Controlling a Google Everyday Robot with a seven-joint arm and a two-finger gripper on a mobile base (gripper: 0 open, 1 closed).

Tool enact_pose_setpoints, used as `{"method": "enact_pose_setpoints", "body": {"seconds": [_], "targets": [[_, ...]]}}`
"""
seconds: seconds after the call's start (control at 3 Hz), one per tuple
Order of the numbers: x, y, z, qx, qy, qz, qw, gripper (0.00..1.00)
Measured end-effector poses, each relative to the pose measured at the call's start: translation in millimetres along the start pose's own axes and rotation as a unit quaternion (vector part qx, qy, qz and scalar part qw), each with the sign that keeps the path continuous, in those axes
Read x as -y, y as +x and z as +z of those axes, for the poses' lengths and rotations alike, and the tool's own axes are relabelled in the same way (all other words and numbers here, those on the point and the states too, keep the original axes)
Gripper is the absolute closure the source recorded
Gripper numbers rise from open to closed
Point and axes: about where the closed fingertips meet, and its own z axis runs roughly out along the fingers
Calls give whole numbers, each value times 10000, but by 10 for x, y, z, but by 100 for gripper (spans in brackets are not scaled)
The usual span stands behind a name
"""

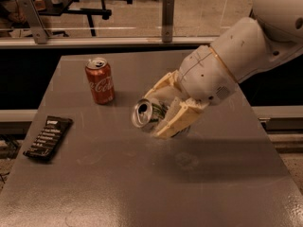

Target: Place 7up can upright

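Note:
The 7up can, silvery with green markings, is held between the two tan fingers of my gripper above the middle of the grey table. The can is tilted on its side, its open top facing left toward the camera. One finger lies on the near side of the can, the other on the far side. The white arm comes in from the upper right. The can is off the table surface, with a faint shadow below.
A red Coca-Cola can stands upright at the back left of the table. A dark snack bar wrapper lies flat near the left edge. A metal rail and glass panel run behind the table.

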Motion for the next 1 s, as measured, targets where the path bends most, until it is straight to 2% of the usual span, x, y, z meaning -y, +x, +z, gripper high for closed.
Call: {"method": "enact_pose_setpoints", "body": {"seconds": [0.33,0.67,1.0], "targets": [[131,13,-22,538,345,406,9971,100],[263,121,-66,1375,705,890,9840,100],[316,205,-93,1847,841,1111,9729,100]]}}
